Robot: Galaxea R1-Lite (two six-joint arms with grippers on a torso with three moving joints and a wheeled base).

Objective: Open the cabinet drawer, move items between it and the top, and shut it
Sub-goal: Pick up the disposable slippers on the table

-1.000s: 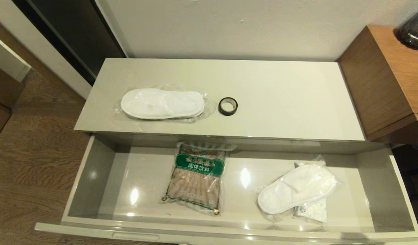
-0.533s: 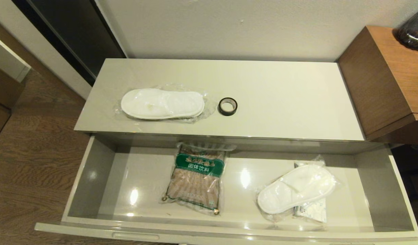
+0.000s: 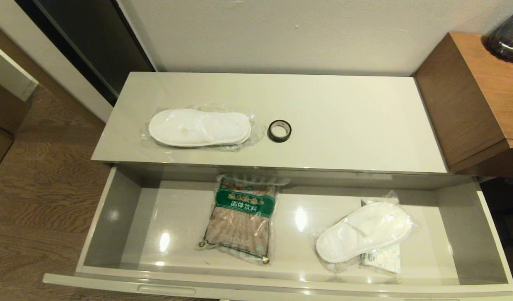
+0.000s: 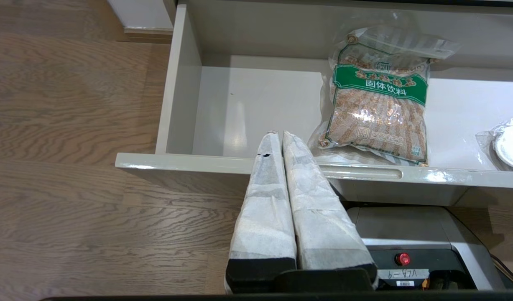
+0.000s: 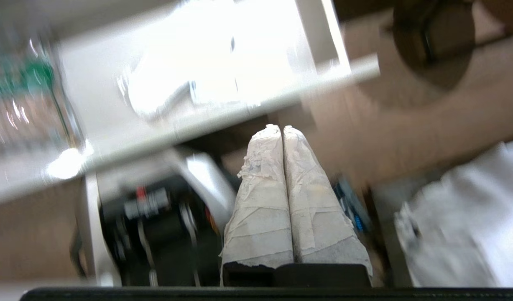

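The drawer stands pulled out under the glossy cream top. On the top lie one bagged white slipper pair and the black tape roll. Inside the drawer, at the right, the second bagged slipper pair rests over the flat white packet. Neither arm shows in the head view. My left gripper is shut and empty, just over the drawer's front rail beside the brown bag. My right gripper is shut and empty, below and in front of the drawer.
A brown bag with a green label lies in the drawer's middle. A brown wooden unit stands to the right, with a dark object on it. Wooden floor lies on the left. My base sits under the drawer front.
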